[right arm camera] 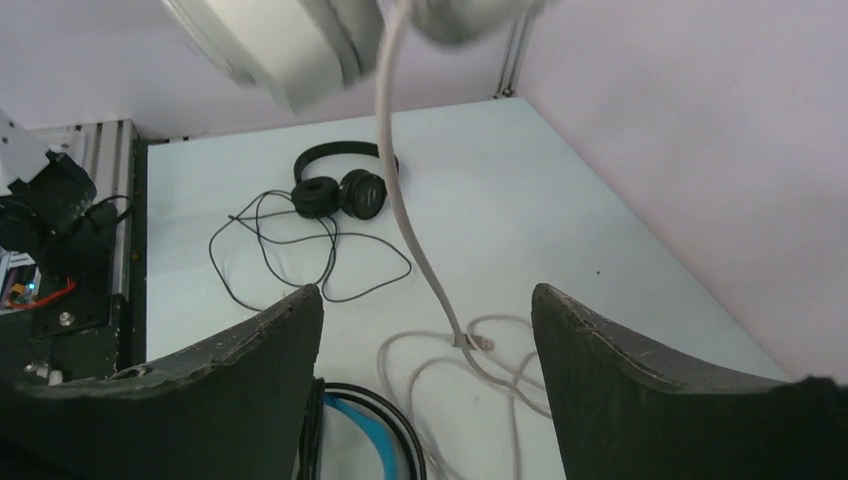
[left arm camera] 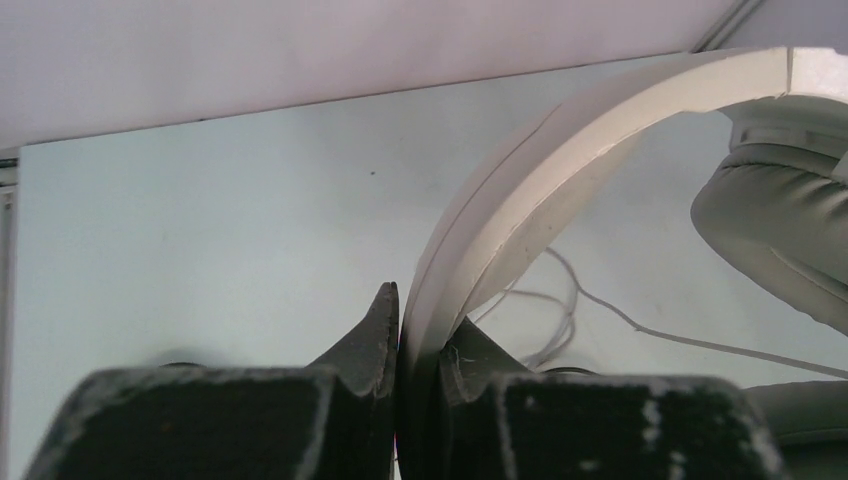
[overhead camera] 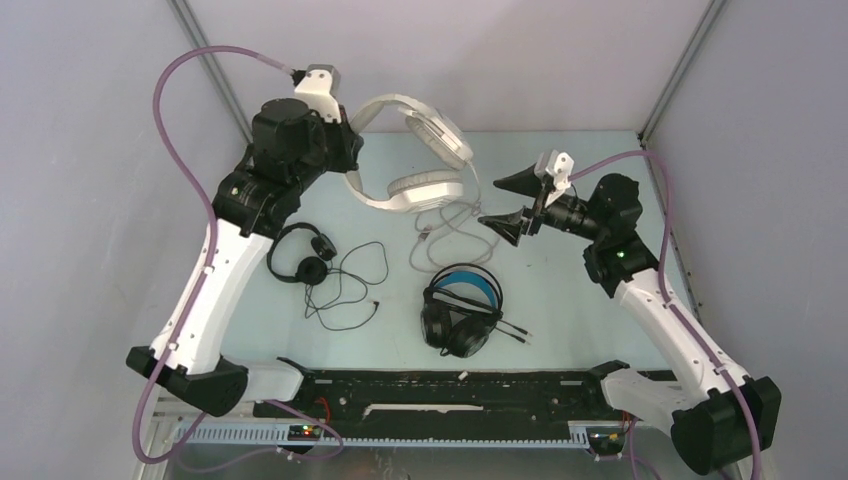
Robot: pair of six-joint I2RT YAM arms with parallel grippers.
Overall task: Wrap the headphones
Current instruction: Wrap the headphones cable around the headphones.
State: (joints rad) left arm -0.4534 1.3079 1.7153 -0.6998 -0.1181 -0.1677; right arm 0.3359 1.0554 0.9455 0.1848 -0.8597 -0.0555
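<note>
Nearest the arm bases, at about six o'clock on the table (overhead camera: 580, 300), the bulky black headphones (overhead camera: 460, 310) with the blue-lined headband are lying flat, their short cord trailing toward three o'clock. Over at nine o'clock the small thin black headphones (overhead camera: 300, 255) are resting with their cord sprawling in loose loops beside them. Further in, the right gripper (right arm camera: 425, 290) is hovering at three o'clock with its jaws spread wide – nothing between them but the white cord (right arm camera: 410, 230), which is hanging down untouched to a loose heap on the table. Farthest back, at twelve o'clock, the big white-grey headphones (overhead camera: 415, 160) are being held up by the left gripper (left arm camera: 415, 340), its jaws pinching narrowly on the headband – both fingers are pressing against the band.
</note>
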